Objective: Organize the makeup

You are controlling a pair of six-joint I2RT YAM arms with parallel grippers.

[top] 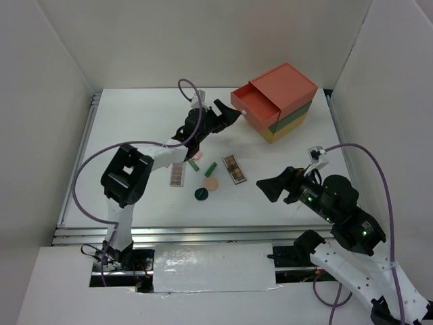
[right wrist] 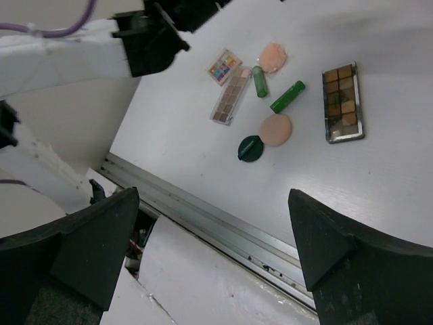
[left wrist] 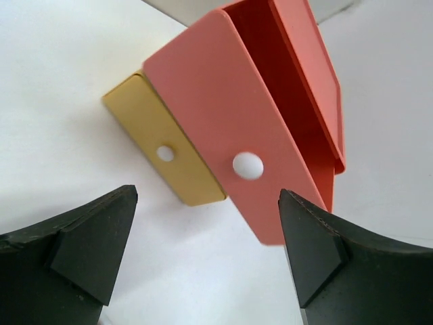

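Your left end effector gapes empty at the pulled-out orange plastic drawer — the makeup lies nearer you on the white desk. Right end effector, also spread and empty, is nearer — long brown eyeshadow palette close on its left, long axis running near-to-far.

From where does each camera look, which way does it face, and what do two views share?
Top external: above and behind, looking down on table, drawer box, makeup; left arm and right arm show.
Left wrist: on the left arm, facing the pulled-out orange drawer and yellow drawer; open left tool shows.
Right wrist: on the right arm, looking down at the makeup and near table edge; open right tool shows.
Shared: top and left wrist, drawer box; top and right wrist, makeup.
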